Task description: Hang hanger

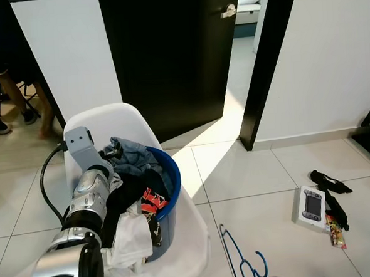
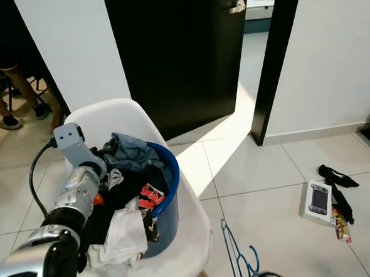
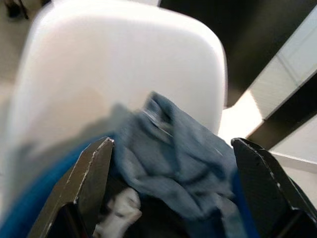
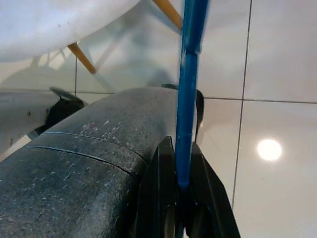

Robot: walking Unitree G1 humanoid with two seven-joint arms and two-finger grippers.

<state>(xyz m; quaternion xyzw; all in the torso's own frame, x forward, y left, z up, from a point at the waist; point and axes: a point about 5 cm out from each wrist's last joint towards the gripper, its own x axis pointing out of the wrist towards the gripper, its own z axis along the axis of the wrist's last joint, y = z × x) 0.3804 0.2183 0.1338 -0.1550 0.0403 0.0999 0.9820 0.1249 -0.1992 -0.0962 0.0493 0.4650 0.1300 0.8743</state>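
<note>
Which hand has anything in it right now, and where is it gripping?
The right hand is shut on the blue hanger, pinching one of its thin wire bars. The left hand is open over the blue-grey garment, holding nothing.

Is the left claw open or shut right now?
Open. In the left wrist view its two black fingers stand wide apart over the blue-grey garment in the blue basket.

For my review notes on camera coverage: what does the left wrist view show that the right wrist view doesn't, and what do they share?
The left wrist view shows the left gripper open, its black fingers either side of a blue-grey garment piled in the blue basket. The right wrist view shows the right gripper shut on the blue hanger, above the tiled floor, with wooden chair legs. Both share the white chair.
</note>
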